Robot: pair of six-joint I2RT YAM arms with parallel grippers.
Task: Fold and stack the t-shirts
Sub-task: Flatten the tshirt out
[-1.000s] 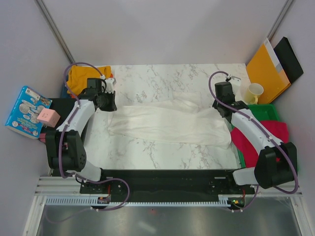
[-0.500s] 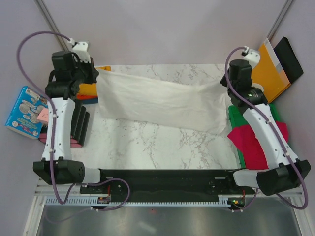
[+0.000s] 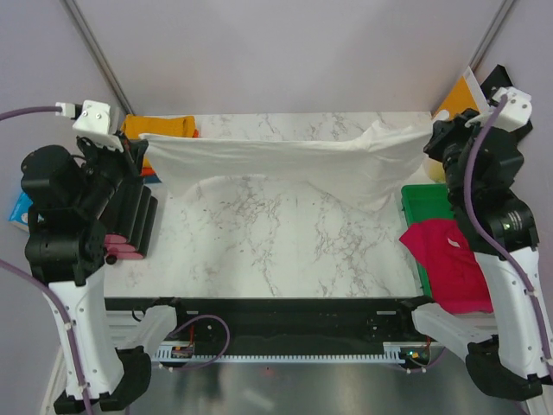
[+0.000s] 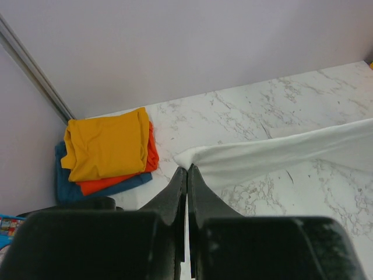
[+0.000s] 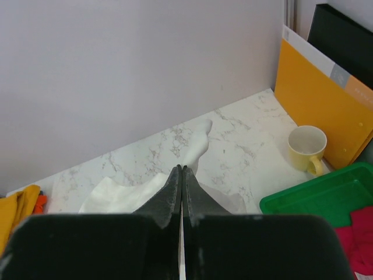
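Claws on both arms are clamped shut on the plain white cloth t-shirt (image 3: 285, 169): left claw (image 4: 187, 170) at its left end, right claw (image 5: 181, 170) at its right. It is hung stretched above the far half of the marble surface (image 3: 285, 251), long axis left to right.

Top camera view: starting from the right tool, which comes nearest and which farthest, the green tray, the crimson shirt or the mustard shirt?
1. Green tray, right side, just toward the arm bases from the right tool, which pinches the white shirt.
2. Crimson shirt, right side, draped over the tray's near end.
3. Mustard shirt, folded at the far left corner.
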